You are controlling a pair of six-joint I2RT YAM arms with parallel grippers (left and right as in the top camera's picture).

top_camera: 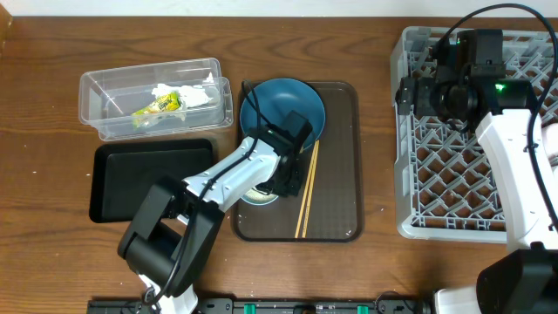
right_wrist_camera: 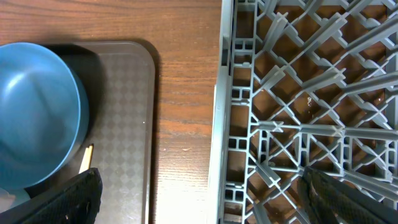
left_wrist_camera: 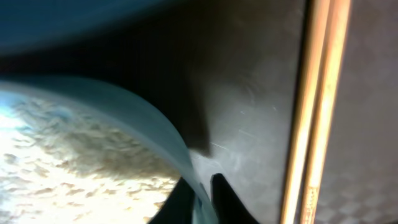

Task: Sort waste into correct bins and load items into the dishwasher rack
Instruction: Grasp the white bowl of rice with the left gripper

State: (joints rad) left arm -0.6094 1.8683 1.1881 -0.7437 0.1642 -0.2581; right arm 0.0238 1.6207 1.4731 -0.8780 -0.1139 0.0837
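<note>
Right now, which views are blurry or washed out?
Left wrist: too close, everything soft; the rice in the pale-blue bowl is blown out and the chopsticks are smeared. Right wrist: sharp on the rack. Overhead: sharp, evenly lit.

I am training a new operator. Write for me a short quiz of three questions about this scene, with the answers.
1. True or false: the wrapper lies in the tub.
2. The chopsticks lie on: A the brown tray; B the black tray; C the tub.
3. Fill in: the right gripper, open, hangs over the edge of the ____.
Key: 1 true; 2 A; 3 rack.
</note>
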